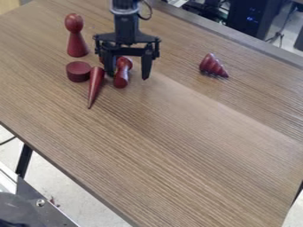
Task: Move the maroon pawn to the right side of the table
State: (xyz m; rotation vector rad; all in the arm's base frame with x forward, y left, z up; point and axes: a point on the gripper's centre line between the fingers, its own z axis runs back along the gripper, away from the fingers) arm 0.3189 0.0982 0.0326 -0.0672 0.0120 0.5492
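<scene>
Black metal-and-plastic two-finger gripper (128, 77) is hanging over the table's far left, fingers standing spread. Glossy maroon, round-headed wooden pawn (121, 79) is lying tipped over between them, nearer the left finger; contact unclear.

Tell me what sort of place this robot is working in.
Probably a robotics lab or workshop: a black robot arm hangs over a wood-grained table, and dark, computer-like equipment with small blue lights stands beyond the table's far edge.
</scene>
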